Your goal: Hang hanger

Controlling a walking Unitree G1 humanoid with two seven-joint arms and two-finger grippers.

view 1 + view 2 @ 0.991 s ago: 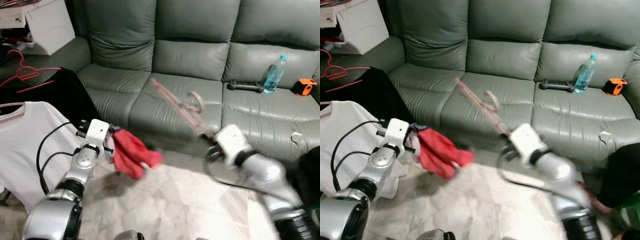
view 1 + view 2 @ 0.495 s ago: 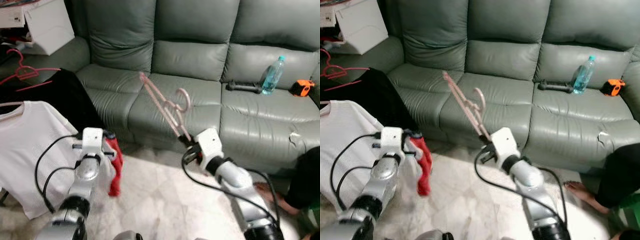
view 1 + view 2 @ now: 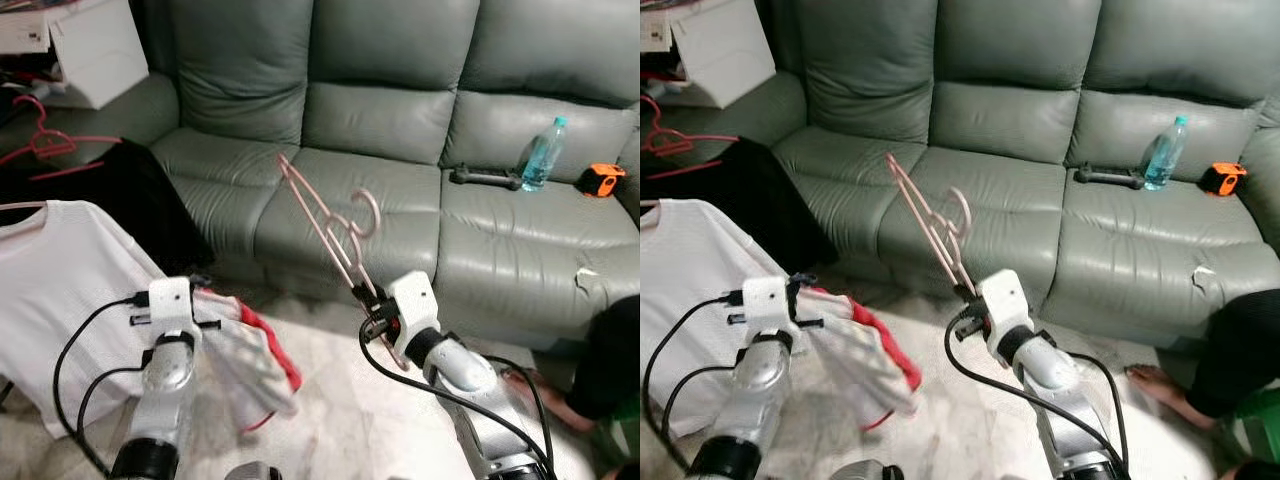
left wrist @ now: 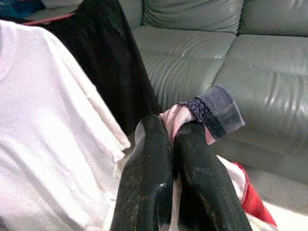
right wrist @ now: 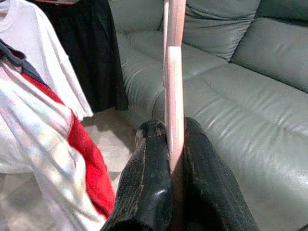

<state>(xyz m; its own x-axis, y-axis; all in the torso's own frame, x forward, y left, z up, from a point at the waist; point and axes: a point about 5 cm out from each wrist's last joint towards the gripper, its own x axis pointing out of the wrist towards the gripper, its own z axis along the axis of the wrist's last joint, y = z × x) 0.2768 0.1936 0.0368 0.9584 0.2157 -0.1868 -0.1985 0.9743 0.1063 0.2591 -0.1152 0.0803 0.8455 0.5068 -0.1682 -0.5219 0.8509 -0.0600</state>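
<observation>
The right gripper [image 3: 372,308] was clamped on the pink hanger [image 3: 322,214] at its lower end. The hanger seemed light and stiff, so that hold may let it swing. The left gripper [image 4: 169,130] pinched a soft garment [image 3: 250,360].

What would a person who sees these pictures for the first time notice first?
Probably the pink hanger, held up in front of the grey sofa by the right hand, whose fingers are shut on it. Next, the red and white garment hanging from the left hand low on the robot's left. After that, a white shirt hanging at far left.
</observation>
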